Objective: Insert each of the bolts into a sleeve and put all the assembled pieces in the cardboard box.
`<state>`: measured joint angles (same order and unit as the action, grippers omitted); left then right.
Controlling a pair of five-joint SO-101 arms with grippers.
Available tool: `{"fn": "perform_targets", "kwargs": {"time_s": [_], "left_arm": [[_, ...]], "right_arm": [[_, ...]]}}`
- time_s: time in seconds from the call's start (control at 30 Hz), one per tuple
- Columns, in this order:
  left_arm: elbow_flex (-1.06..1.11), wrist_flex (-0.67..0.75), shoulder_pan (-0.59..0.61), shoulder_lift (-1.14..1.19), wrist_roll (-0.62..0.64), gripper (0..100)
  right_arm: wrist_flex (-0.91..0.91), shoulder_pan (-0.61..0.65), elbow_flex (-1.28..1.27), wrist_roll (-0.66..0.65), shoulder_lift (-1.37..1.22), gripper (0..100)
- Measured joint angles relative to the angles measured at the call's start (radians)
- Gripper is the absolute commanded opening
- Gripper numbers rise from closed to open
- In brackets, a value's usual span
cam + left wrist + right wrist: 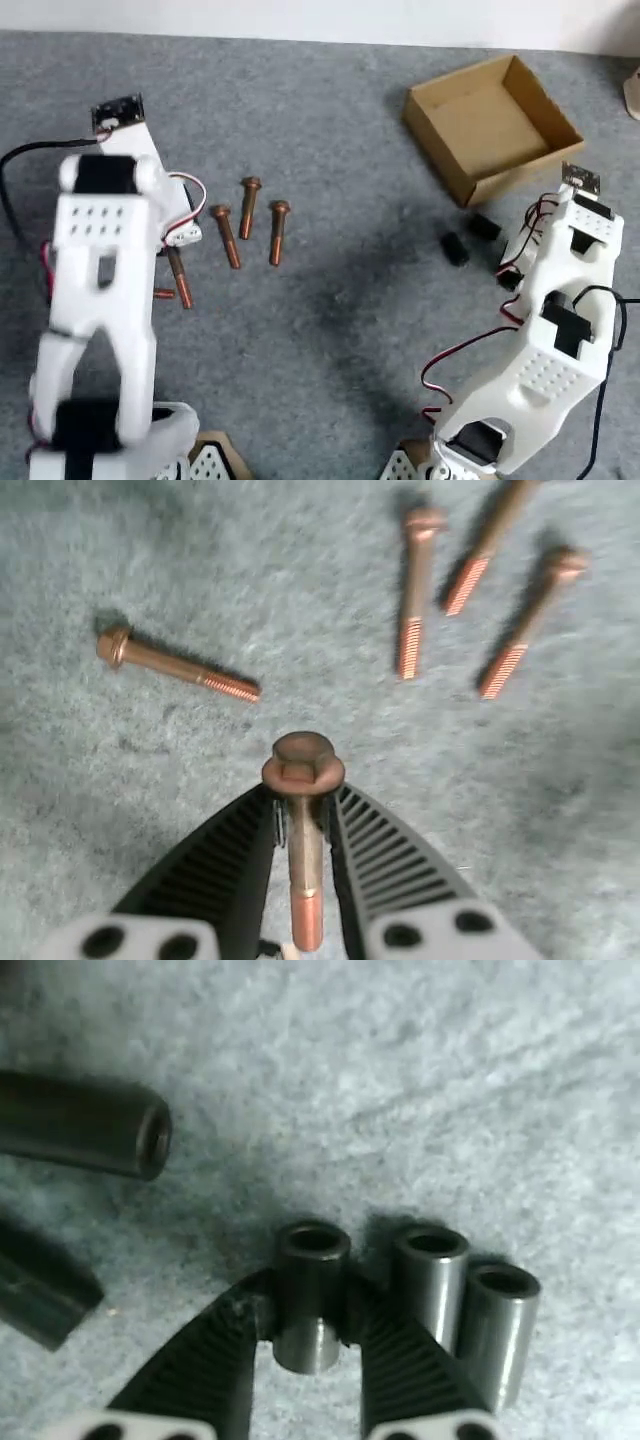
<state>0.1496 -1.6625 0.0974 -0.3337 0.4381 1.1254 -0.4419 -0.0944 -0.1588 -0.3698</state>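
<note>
My left hand (305, 798) is clamped on a bolt (303, 770), head outward. My right hand (310, 1295) pinches one sleeve (313, 1245), bore exposed, presumably so the two can mate.

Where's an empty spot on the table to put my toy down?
The bare mat in the middle, between the loose bolts and the black sleeves. The cardboard box is empty too. It's crowded right around those.
</note>
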Motion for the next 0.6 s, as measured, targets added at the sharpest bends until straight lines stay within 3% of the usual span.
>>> {"fn": "perform_targets", "kwargs": {"time_s": [0.27,0.43,0.6], "left_arm": [[0.212,0.058,-0.015,-0.344,0.0,1],[0.423,0.219,-0.015,-0.534,0.0,1],[0.675,0.494,-0.015,-0.766,0.0,1]], "right_arm": [[0.181,0.048,-0.003,0.0,0.213,0.5],[0.255,0.11,-0.003,0.0,0.35,0.5],[0.311,0.181,-0.003,0.0,0.489,0.5]]}}
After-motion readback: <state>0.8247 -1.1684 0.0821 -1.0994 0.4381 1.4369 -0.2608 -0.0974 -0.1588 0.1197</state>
